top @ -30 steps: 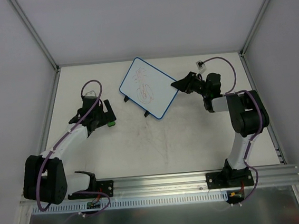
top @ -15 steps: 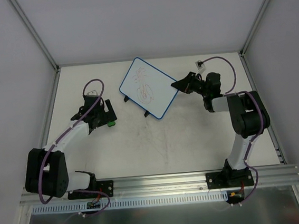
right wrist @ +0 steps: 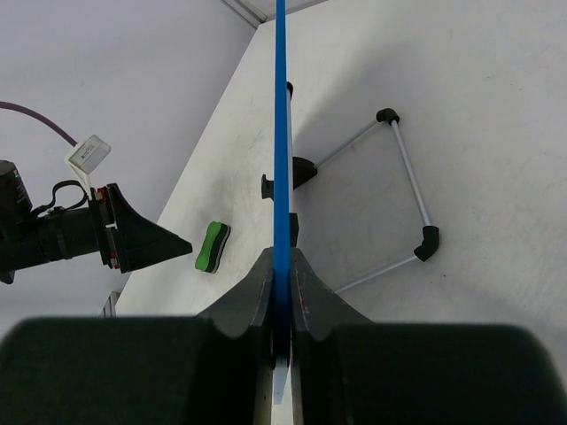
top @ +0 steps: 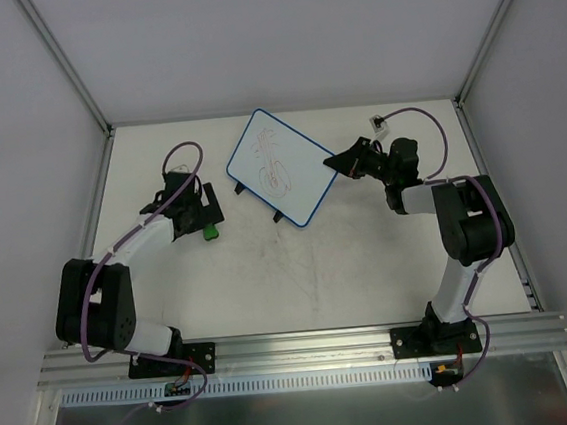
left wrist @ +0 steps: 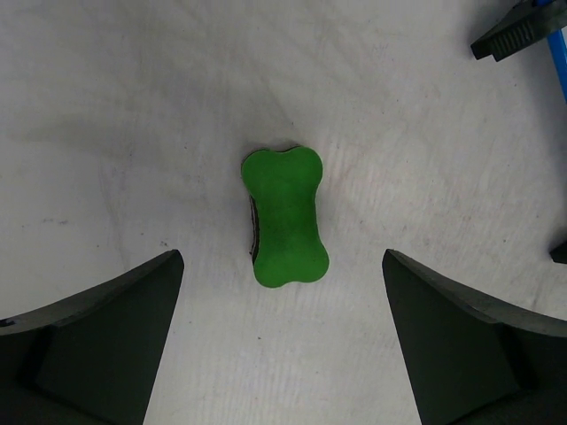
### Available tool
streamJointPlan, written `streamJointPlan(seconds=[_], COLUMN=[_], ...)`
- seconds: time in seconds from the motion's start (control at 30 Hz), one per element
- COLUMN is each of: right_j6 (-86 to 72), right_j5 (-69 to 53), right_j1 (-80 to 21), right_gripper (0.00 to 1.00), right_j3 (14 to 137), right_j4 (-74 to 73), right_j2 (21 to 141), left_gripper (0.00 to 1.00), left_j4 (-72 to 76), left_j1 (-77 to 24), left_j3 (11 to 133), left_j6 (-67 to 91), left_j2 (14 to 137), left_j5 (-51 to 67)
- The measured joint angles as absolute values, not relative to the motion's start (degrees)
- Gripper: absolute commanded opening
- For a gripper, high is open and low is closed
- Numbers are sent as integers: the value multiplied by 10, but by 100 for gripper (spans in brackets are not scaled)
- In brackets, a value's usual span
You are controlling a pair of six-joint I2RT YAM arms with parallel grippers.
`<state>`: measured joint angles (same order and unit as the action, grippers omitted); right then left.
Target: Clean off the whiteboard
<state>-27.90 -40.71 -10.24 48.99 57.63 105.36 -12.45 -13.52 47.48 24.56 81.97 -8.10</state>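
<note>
While the right end effector (right wrist: 281,297) was pinched narrow on the blue rim of the whiteboard (top: 276,153), gripping the corner on that arm's side, the left end effector (top: 202,218) hung spread wide over the green eraser (left wrist: 285,218) with nothing in it. In the left wrist view its two fingers (left wrist: 115,336) stood on either side of the eraser without touching it. The eraser's near end lay level with their tips and the rest reached out beyond them. Its long axis ran along the fingers' reach, square to the line on which they would shut, so they faced its two long, waisted sides. It lay flat on the surface (top: 299,271), on the left arm's side of the whiteboard and a little nearer the bases than the board's near-left foot, close to the board but apart from it.

The whiteboard itself stood between the two end effectors, turned at a slant and raised on thin wire legs with black feet (right wrist: 427,241). Its face carried reddish scribbles (top: 278,175) not yet wiped. The left arm was plainly the nearer to the eraser, and the right was taken up with the board. By my judgement the task had hardly begun. The coming move called for the left end effector to sink and advance slightly until the eraser sat fully between the fingers, then shut across its narrow width.
</note>
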Motion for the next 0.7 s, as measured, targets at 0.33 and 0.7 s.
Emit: streamJointPlan(seconds=[0.33, 0.7], right_j6=[-278, -278], right_j5=[-407, -407], right_j1=[-103, -103], right_gripper=[0, 0], right_j3=[489, 489], right_j4=[576, 576], right_j2=[1053, 1053], left_gripper=[84, 73], left_j4=[-126, -128], left_j1=[-135, -135], left_j3=[495, 500], left_j6=[247, 259], left_j2=[889, 897], left_j5=[-81, -87])
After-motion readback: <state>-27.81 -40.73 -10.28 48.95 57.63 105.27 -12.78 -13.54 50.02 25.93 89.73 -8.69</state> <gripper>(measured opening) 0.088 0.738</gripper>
